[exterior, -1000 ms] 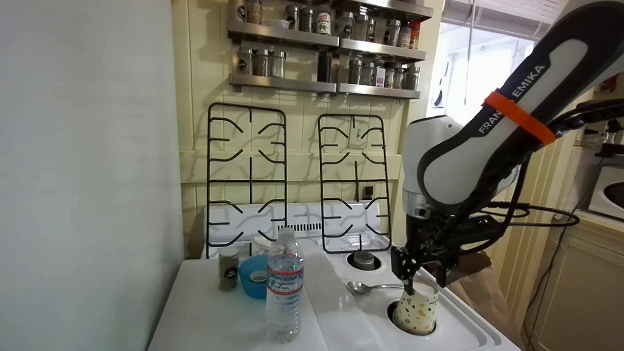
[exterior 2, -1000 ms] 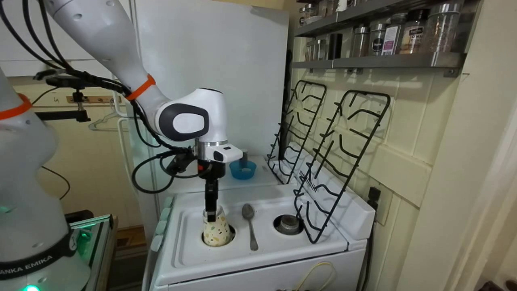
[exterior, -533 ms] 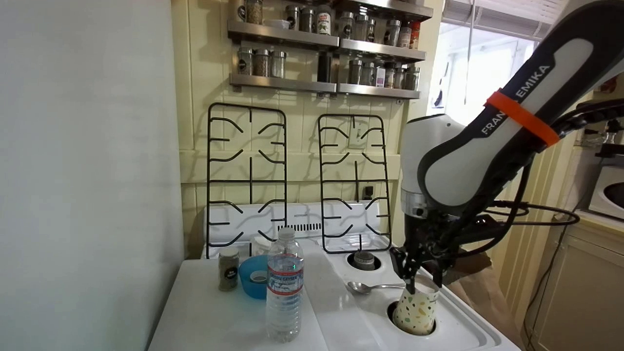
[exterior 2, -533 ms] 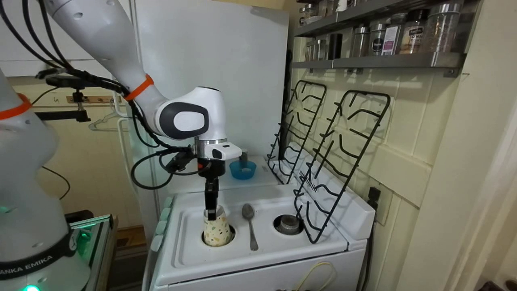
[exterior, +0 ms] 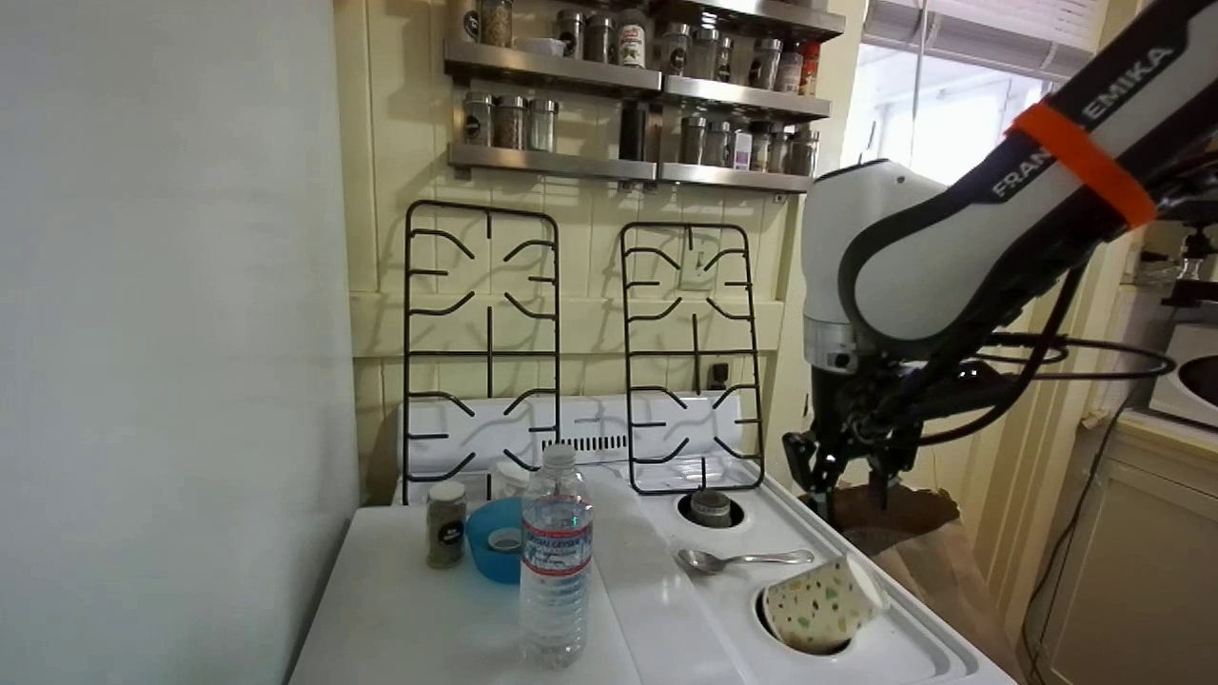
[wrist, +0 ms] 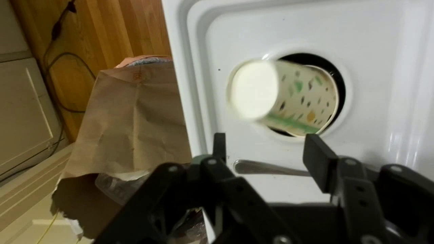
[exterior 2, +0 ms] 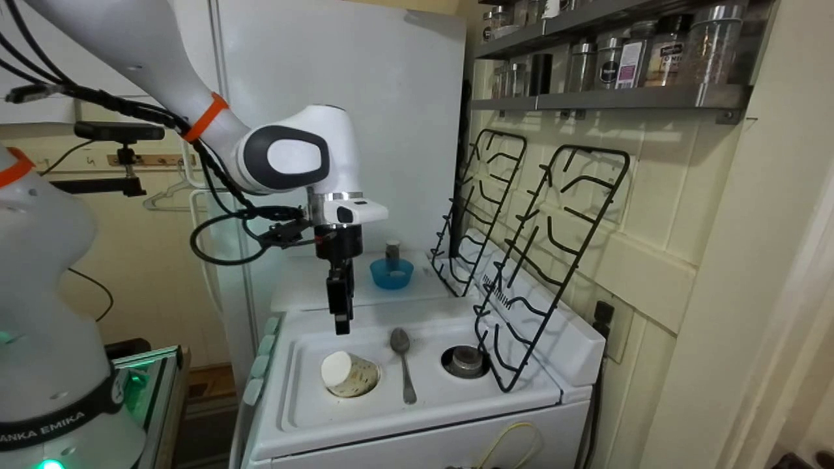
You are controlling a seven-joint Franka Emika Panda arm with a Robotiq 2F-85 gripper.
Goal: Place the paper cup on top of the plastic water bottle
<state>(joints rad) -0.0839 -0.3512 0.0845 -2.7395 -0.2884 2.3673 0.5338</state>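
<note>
Paper cup [exterior: 820,606]: lies tilted, mouth end down in the burner hole [wrist: 305,59], closed base slanting up over the stovetop [wrist: 369,44]. Base looks blurred in the wrist view; whether it touches the surface below, I cannot tell. Claw [wrist: 266,144]: fingers [wrist: 317,159] spread well apart, nothing between them, hanging higher than the cup and apart from it. Plastic water bottle [exterior: 557,561]: upright on the white surface [exterior: 419,628] beside the stovetop, well apart from the cup.

Handling, my estimate: cup very light, thin-walled, easy to dent, apt to roll at a glancing touch. Paper probably grips fairly, but the taper tends to shed fingers toward the narrow base. Stiffest parts are likely the base edge and the rim; the rim sits awkwardly low.

Proposed hold: opposite sides of the wall, about mid-height, fingers square to it, light squeeze. Coming straight down on this slant risks pinching the base edge and flicking the cup away; standing it on its mouth first seems safer.
</note>
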